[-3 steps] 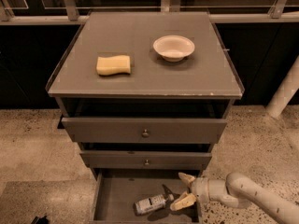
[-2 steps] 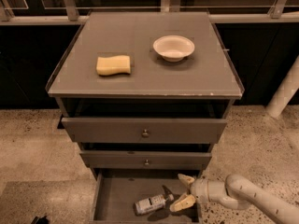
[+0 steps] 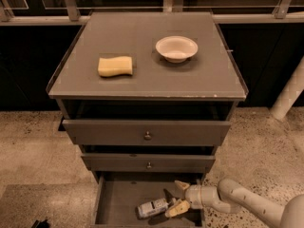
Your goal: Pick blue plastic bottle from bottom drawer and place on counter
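Note:
The blue plastic bottle (image 3: 153,207) lies on its side on the floor of the open bottom drawer (image 3: 116,198), white cap to the left. My gripper (image 3: 179,197) reaches into the drawer from the right, just right of the bottle. Its two pale fingers (image 3: 176,209) are spread apart, one above and one at the bottle's right end, holding nothing. The counter (image 3: 142,75) is the flat grey top of the cabinet above.
A yellow sponge (image 3: 115,66) and a white bowl (image 3: 176,48) sit on the counter. Two upper drawers with round knobs (image 3: 147,136) stick out slightly above the bottom drawer. A white post (image 3: 289,91) stands at the right. Speckled floor surrounds the cabinet.

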You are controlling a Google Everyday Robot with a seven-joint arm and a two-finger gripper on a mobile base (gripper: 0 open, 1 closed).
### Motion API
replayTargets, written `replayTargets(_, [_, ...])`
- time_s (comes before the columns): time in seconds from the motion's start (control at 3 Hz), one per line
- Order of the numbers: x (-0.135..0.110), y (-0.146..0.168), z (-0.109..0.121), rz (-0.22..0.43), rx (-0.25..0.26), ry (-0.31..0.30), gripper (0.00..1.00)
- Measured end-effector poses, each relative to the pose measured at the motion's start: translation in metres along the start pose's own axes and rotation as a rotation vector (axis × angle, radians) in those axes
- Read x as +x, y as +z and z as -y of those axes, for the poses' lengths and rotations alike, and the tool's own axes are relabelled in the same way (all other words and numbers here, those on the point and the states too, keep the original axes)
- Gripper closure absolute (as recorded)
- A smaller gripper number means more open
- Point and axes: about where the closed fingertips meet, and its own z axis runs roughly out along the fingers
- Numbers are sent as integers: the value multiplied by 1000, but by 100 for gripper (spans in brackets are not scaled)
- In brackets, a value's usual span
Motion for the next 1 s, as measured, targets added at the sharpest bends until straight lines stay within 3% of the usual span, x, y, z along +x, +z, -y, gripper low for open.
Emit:
replayTargets(0.67, [8, 0, 3, -11, 24, 8, 0])
replayTargets(1.0, [35, 33, 30, -53, 63, -33, 0])
